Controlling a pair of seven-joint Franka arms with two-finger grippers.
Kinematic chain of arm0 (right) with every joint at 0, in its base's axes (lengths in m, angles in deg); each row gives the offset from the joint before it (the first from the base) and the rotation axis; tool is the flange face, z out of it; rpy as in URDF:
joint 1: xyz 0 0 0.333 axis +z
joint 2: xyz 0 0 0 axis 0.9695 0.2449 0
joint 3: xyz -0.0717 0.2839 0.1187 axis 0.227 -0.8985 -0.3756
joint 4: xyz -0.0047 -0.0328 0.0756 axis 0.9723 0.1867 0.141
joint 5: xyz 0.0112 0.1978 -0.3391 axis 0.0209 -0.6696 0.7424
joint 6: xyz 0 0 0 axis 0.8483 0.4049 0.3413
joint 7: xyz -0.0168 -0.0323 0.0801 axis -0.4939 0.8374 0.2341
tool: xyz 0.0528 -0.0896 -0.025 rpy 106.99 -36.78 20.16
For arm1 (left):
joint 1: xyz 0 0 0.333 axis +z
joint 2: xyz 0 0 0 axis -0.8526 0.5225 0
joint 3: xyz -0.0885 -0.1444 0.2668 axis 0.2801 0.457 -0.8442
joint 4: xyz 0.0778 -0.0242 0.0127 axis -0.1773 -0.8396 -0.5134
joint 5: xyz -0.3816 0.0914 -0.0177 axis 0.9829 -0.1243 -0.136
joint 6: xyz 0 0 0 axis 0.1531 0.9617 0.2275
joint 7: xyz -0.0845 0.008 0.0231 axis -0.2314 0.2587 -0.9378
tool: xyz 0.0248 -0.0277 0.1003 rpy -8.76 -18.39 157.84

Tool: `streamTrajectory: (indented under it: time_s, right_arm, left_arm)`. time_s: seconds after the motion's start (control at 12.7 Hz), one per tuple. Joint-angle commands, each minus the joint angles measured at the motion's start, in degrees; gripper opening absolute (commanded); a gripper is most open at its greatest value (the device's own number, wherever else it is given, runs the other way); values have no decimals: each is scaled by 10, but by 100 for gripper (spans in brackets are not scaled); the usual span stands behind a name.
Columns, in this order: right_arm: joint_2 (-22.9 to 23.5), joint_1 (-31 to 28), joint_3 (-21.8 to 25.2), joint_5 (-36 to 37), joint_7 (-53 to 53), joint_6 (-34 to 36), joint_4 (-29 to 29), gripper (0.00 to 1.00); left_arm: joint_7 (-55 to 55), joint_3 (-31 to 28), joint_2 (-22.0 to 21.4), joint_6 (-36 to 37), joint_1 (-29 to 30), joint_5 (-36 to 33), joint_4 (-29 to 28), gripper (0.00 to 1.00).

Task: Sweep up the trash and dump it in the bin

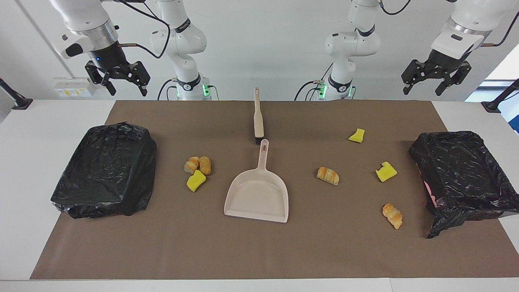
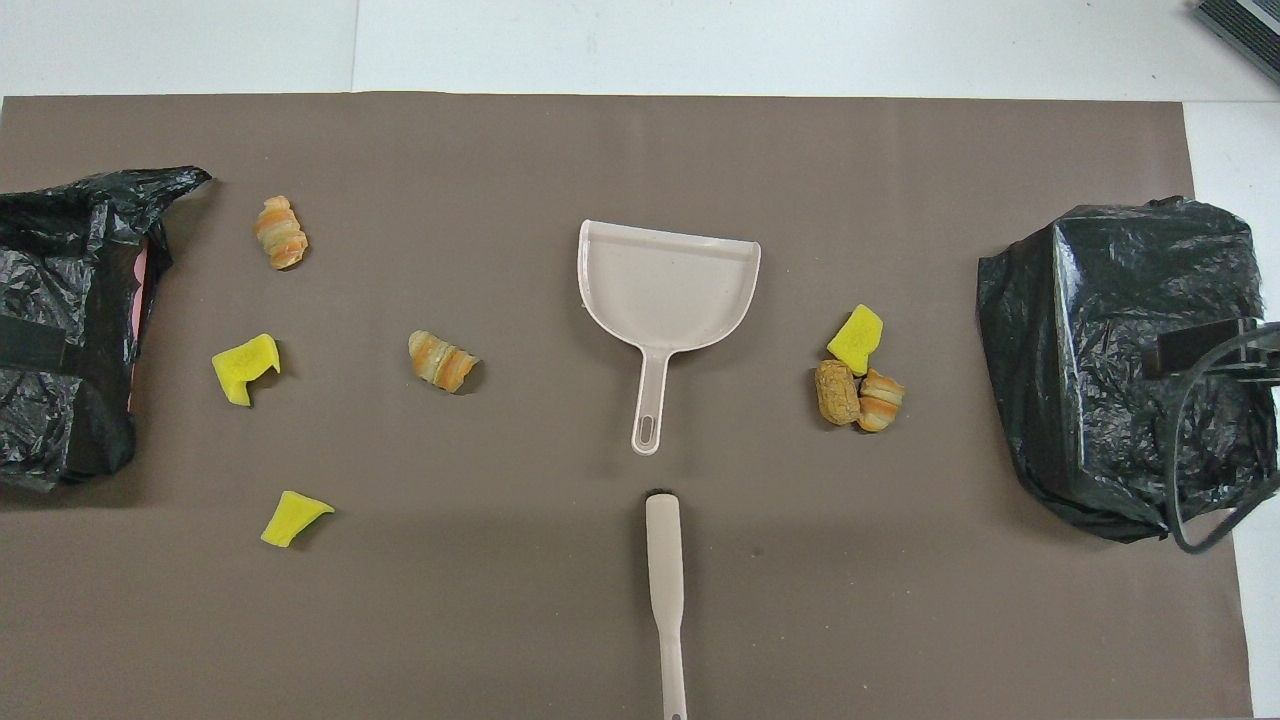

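1. The left gripper [image 1: 434, 81] hangs high in the air above the left arm's end of the table, its fingers spread wide, holding nothing and touching nothing.
2. The right gripper [image 1: 118, 80] hangs high above the right arm's end, jaws likewise parted and empty.
3. A beige dustpan [image 1: 258, 195] lies flat at the middle of the brown mat [image 1: 251, 251], its handle pointing toward the robots.
4. A beige brush [image 1: 258, 118] lies just nearer to the robots than the dustpan handle, in line with it and apart from it by a small gap; its dark bristle end seems to face the dustpan, though that end is hard to make out.
5. The trash is scattered on the mat. Beside the dustpan, toward the right arm's end, two bread-like pieces [image 1: 198, 165] and a yellow foam chunk [image 1: 195, 181] sit touching in a cluster.
6. Toward the left arm's end lie a bread-like roll [image 1: 327, 175] near the dustpan, a second roll [image 1: 392, 215] farther from the robots, a yellow chunk [image 1: 386, 172] between them and the bin, and another yellow chunk [image 1: 357, 136] nearer to the robots.
7. A bin lined with a black bag [image 1: 462, 178] stands at the left arm's end of the mat; a second black-bagged bin [image 1: 106, 170] stands at the right arm's end.
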Motion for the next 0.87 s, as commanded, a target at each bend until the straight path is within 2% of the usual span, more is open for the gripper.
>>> streamTrajectory:
  time_s: [0.0, 0.79]
  right_arm:
    - [-5, -4, 0, -11, 10, 4, -1, 100]
    - [-5, -4, 0, -11, 11, 8, -1, 100]
  left_arm:
    - [11, -6, -12, 1, 0, -8, -12, 100]
    - [10, 11, -16, -3, -11, 1, -20, 100]
